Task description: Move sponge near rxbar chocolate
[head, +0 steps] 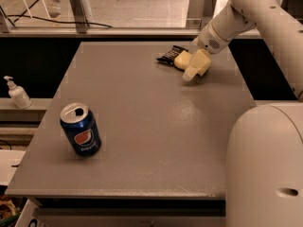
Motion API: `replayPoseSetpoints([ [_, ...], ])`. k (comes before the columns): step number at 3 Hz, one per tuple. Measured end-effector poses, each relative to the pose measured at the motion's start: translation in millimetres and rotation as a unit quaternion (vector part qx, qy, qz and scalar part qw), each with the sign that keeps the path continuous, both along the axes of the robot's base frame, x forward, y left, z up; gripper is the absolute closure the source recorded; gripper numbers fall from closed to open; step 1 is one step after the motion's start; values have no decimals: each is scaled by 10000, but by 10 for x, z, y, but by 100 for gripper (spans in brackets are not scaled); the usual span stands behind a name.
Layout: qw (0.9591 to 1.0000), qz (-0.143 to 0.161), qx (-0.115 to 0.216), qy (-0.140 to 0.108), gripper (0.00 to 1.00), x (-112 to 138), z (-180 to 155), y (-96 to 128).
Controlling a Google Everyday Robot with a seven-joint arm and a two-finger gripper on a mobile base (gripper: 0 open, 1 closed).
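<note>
The sponge (181, 59) is a pale yellow foam block lying at the far right of the grey table (142, 126). Its left edge touches or nearly touches the rxbar chocolate (170, 54), a small black wrapped bar just to its left. My gripper (193, 69) hangs from the white arm (227, 25) right beside the sponge, on its right and near side. It covers part of the sponge. I cannot tell whether it is touching the sponge.
A blue Pepsi can (80, 129) stands upright at the near left of the table. A white pump bottle (18, 93) stands on a ledge to the left. My white robot body (265, 169) fills the lower right. A railing runs behind the table.
</note>
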State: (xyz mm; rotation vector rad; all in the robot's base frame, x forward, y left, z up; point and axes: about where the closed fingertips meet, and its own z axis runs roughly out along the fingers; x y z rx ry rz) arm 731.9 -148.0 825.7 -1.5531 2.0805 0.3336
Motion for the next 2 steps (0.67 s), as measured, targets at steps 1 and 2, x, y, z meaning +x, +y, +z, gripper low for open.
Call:
replayPoseSetpoints([
  [1, 10000, -14, 63, -44, 0, 17, 86, -27],
  [2, 9980, -342, 514, -149, 0, -122, 234, -445],
])
